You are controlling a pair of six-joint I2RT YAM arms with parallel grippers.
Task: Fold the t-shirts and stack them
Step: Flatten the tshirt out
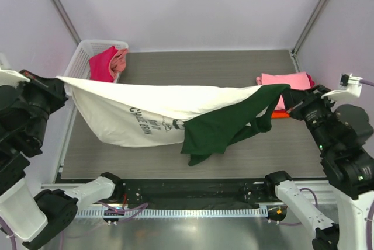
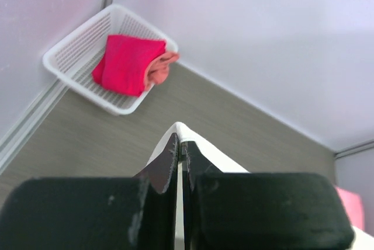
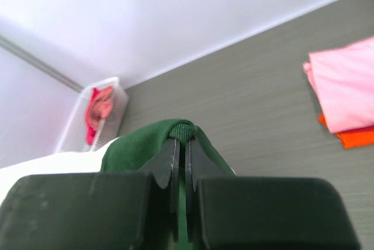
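Cream cloth of the Charlie Brown tee (image 1: 128, 107) hangs stretched over the table (image 1: 204, 66), the left gripper (image 2: 180, 145) pinched tight on a cream corner near the mesh basket (image 1: 82, 51), the right gripper (image 3: 181, 145) pinched on its bunched green sleeve (image 1: 234, 124) beside the folded pink stack (image 1: 284, 80). Because the right hold is on a sleeve rather than the body, the tee may land twisted, and the dangling sleeve could drag across that stack.
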